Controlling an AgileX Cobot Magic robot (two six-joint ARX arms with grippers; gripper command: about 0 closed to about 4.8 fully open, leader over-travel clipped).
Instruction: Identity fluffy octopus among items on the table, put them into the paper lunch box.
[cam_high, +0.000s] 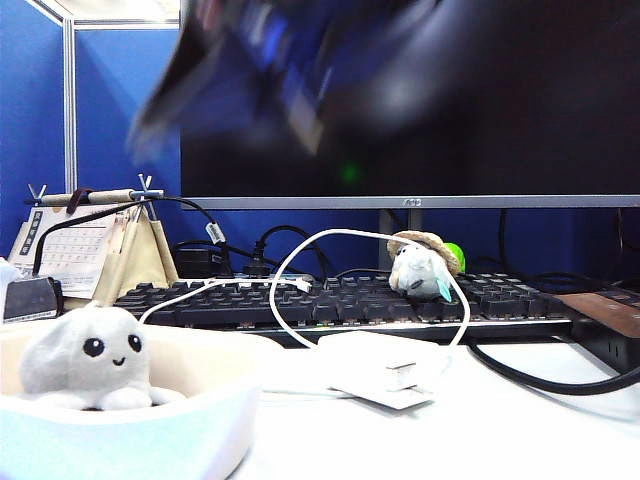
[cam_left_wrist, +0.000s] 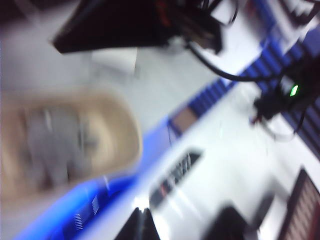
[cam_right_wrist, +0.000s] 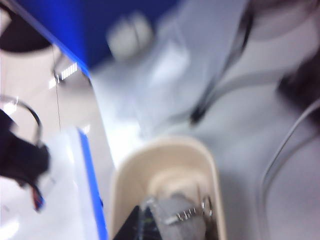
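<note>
Plush fluffy octopus sits inside the paper lunch box on the table; right gripper moves closed well above the table, while left gripper's jaws are too blurred to read.

Carried everything on a white table. At the near left corner sat the paper lunch box, cream-white and thick-rimmed. Just right of it lay a white power adapter, its white cable looping back over a black keyboard that stretched across the middle. Behind the keyboard rose a monitor stand. At the back left stood a desk calendar. Along the right edge trailed a thick black cable.
</note>
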